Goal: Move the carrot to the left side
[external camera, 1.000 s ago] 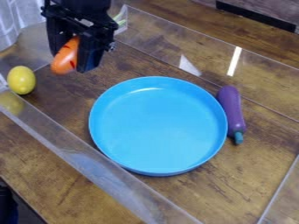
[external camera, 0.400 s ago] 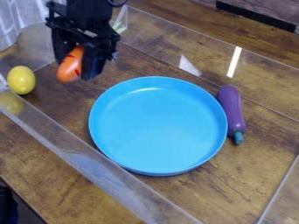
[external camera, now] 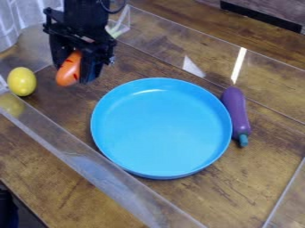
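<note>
The gripper [external camera: 75, 64] clamps the carrot [external camera: 70, 69], hanging above the counter [external camera: 71, 125] between the lemon [external camera: 21, 81] and the blue plate [external camera: 162, 126]. Released from this height, the carrot could roll into the lemon or onto the plate's rim.

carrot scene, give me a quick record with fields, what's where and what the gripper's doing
carrot: held in the gripper, at the left of the view, between lemon and plate
gripper: pointing down, shut on the carrot
lemon: on the table, left of the carrot, apart from it
plate: blue, empty, centre of the table
eggplant: lying just right of the plate
table: dark wood
</note>
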You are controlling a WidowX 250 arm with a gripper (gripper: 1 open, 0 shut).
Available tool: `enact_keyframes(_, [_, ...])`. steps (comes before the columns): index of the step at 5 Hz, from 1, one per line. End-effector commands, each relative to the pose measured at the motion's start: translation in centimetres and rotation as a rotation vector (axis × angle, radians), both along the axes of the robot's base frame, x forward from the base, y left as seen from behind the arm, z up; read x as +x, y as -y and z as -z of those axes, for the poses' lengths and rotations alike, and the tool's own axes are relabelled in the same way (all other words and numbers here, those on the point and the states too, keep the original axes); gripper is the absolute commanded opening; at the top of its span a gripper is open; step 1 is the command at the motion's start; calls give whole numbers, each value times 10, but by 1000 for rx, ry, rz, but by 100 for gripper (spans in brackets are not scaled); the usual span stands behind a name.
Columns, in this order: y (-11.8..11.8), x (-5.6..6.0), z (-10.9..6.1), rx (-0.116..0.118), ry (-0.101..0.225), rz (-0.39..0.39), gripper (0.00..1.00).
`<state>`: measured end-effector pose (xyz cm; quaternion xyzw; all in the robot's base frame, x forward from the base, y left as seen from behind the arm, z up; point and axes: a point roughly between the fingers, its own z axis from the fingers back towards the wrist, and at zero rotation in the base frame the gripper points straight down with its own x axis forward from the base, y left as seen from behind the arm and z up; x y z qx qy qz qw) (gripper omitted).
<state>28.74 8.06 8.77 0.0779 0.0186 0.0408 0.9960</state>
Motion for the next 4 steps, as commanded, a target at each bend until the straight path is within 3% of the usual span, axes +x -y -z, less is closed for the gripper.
enact_keyframes(1, [-12,6,-6,9,51,-21,0])
enact_keyframes(4, [-20,21,0,-5,83,-29,0])
